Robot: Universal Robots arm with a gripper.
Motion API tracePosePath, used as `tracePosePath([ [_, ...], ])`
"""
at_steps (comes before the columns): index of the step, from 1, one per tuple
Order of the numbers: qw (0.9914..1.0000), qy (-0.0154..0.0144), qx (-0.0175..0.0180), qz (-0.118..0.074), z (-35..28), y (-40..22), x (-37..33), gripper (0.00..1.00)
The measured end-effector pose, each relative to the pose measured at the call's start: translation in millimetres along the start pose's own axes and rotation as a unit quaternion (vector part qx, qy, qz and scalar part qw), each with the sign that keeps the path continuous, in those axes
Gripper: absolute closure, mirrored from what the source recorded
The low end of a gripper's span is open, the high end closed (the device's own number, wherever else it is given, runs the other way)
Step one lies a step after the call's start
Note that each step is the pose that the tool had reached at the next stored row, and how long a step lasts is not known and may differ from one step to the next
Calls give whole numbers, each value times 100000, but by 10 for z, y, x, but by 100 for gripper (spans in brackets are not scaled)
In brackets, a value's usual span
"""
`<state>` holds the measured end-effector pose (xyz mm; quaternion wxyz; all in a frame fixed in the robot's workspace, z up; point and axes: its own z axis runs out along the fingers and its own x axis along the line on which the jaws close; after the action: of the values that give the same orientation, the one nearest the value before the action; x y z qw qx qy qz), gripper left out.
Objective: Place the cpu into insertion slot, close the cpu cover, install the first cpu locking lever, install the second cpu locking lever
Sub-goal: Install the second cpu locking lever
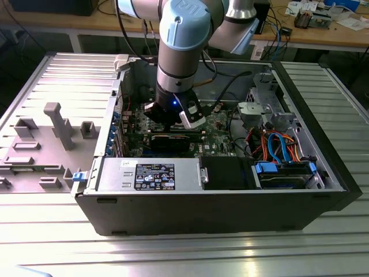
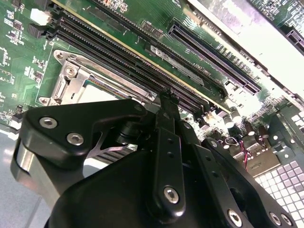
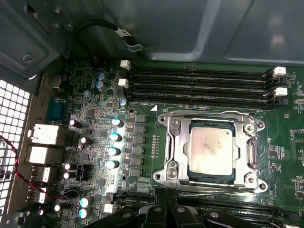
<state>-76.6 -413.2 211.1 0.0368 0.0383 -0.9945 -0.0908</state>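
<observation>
The cpu, a square silvery chip, lies flat in the insertion slot on the green board. The cpu cover, a silver frame plate, is down around it. One thin wire lever runs along the socket edge beside the memory slots. A second lever runs along the opposite edge. My gripper is shut with nothing in it, its tips at the corner of that second edge. In the second wrist view the gripper stands beside the socket. In the exterior view the gripper is low inside the open case.
Long black memory slots lie beside the socket. A black graphics card and a power supply sit in front of the arm. Coloured cables fill the exterior view's right. A grey fixture stands outside the case.
</observation>
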Motion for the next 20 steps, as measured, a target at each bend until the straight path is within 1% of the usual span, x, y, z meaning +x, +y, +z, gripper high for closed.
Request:
tracePosePath([
  [4,100000,-27,-110,93,3,1,23,89],
  [7,99999,-83,-359,318,4,1,29,89],
  [10,99993,-233,-634,986,8,2,30,89],
  [13,99988,-305,-811,1290,15,2,32,89],
  [16,99982,-360,-1029,1536,30,1,34,89],
  [20,99975,-422,-1435,1666,53,0,38,89],
])
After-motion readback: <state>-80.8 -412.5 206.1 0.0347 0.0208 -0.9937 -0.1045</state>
